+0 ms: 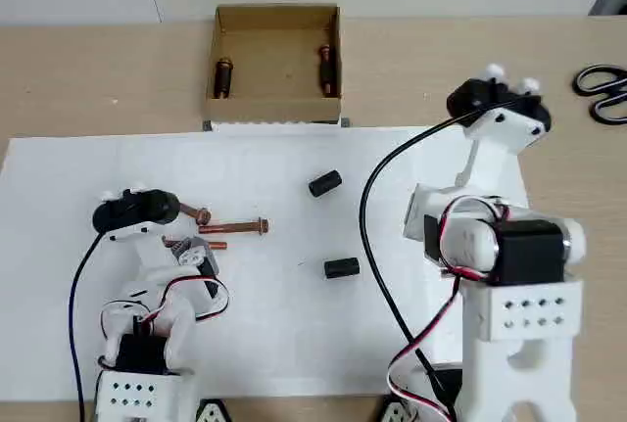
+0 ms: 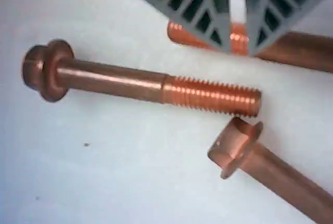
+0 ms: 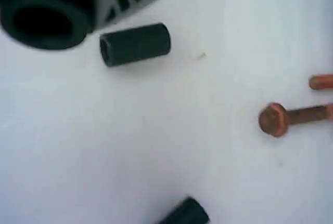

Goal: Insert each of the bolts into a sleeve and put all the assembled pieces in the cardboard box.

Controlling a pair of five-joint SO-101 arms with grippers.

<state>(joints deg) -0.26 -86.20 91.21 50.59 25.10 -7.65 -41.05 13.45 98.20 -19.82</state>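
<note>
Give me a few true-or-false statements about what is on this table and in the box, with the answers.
1. The cardboard box holds two assembled pieces. True.
2. Two black sleeves lie loose on the white sheet. True.
3. The scissors lie inside the box. False: they lie on the bare table, well off to one side of it.
4. Every bolt on the sheet already wears a sleeve. False: three bare bolts lie by the left tool.
</note>
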